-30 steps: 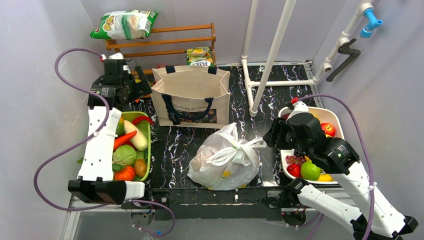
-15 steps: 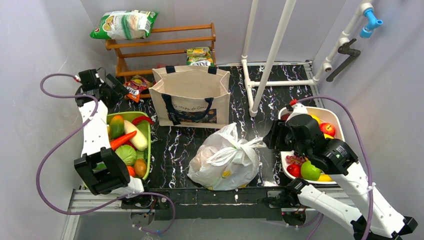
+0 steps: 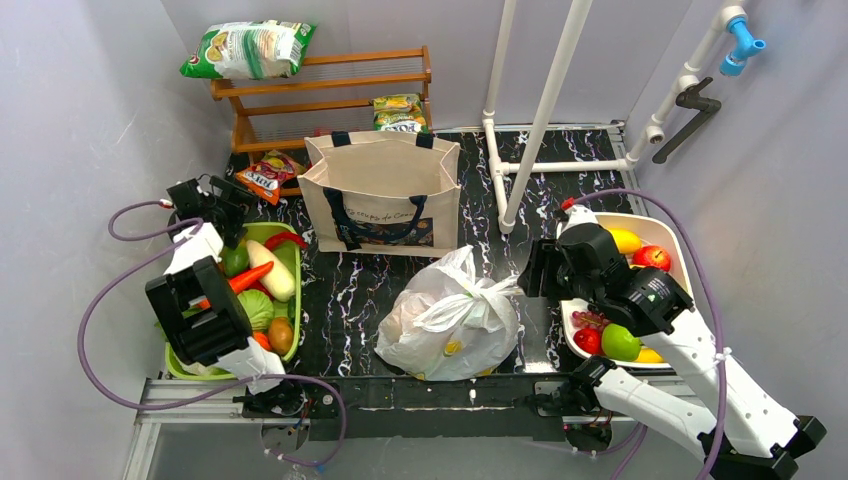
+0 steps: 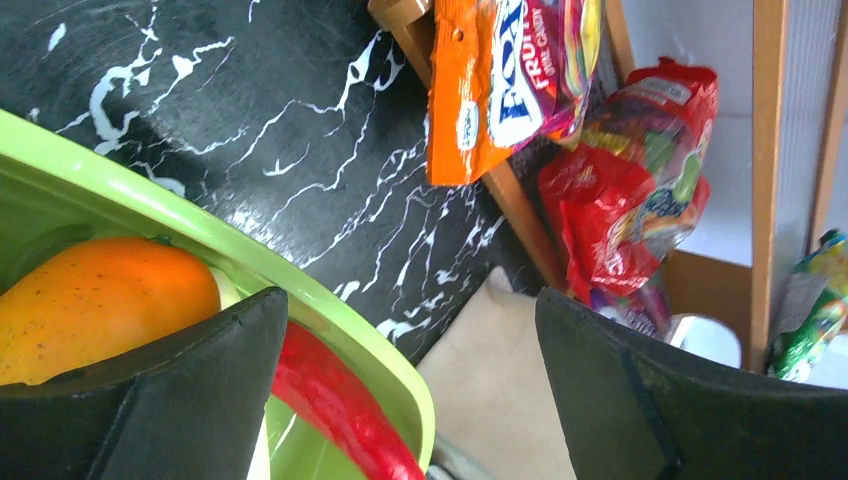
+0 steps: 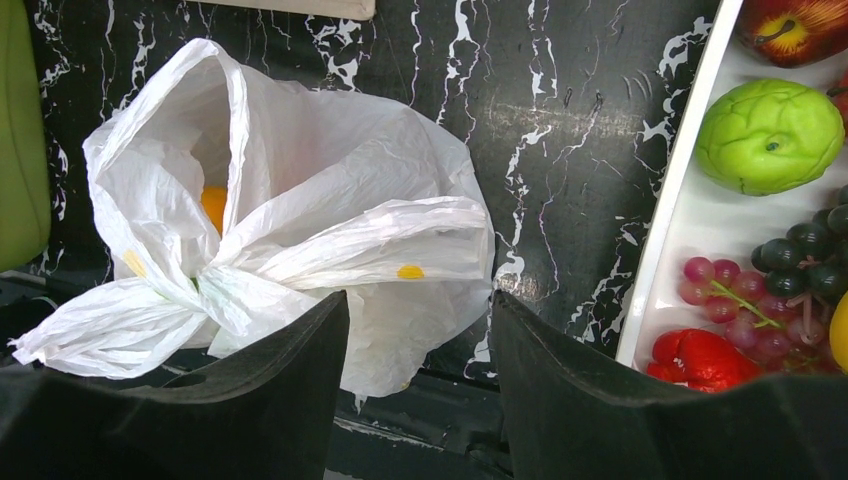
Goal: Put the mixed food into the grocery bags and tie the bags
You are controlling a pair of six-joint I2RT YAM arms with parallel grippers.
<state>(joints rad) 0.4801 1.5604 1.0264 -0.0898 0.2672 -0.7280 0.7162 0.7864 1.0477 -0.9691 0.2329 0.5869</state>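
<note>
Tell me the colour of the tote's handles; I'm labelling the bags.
Dark navy handles on the beige tote, clearest in the top external view.

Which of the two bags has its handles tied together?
The white plastic bag at the front; its handles are knotted, while the beige canvas tote behind it stands open.

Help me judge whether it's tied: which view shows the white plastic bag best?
The right wrist view: the white plastic bag fills the left half of the frame close up, its handles gathered together and something orange showing inside. The top external view shows it whole but small. The left wrist view misses it.
</note>
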